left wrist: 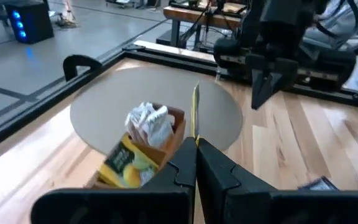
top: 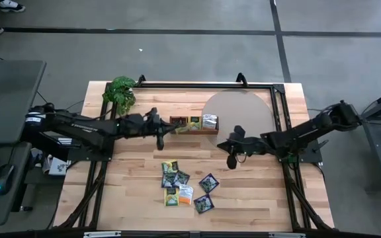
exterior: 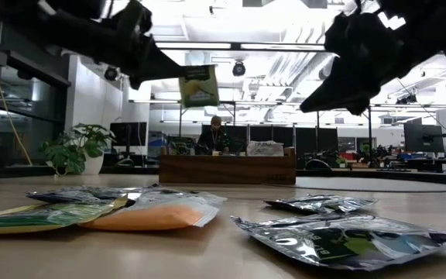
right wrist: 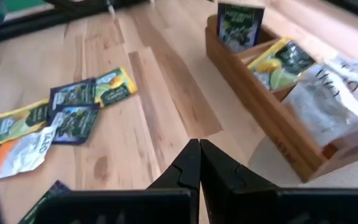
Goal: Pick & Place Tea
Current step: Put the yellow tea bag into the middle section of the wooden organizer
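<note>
My left gripper (top: 160, 137) hangs above the table just left of the wooden tray (top: 195, 130), shut on a yellow-green tea sachet (exterior: 198, 85). The tray holds a dark sachet (right wrist: 240, 23), a yellow one (right wrist: 282, 61) and a silver one (right wrist: 328, 93), each standing in its own compartment. Several loose tea sachets (top: 180, 184) lie flat on the table nearer the front. My right gripper (top: 231, 160) hangs shut with nothing in it, right of the loose sachets and in front of the tray's right end. My left gripper pinches the yellow-green sachet between its two fingertips at one side edge (exterior: 182, 80). The fingers come at it nearly level from the table's left. The sachet stands upright, lifted clear of the table, and shows edge-on (left wrist: 196, 115) past the fingers in the wrist view.
A round grey mat (top: 240, 109) lies under the tray's right end. A leafy plant (top: 120, 92) stands at the far left corner. A black frame (top: 280, 106) runs along the table's far and right sides. Bare wood lies between the tray and the loose sachets.
</note>
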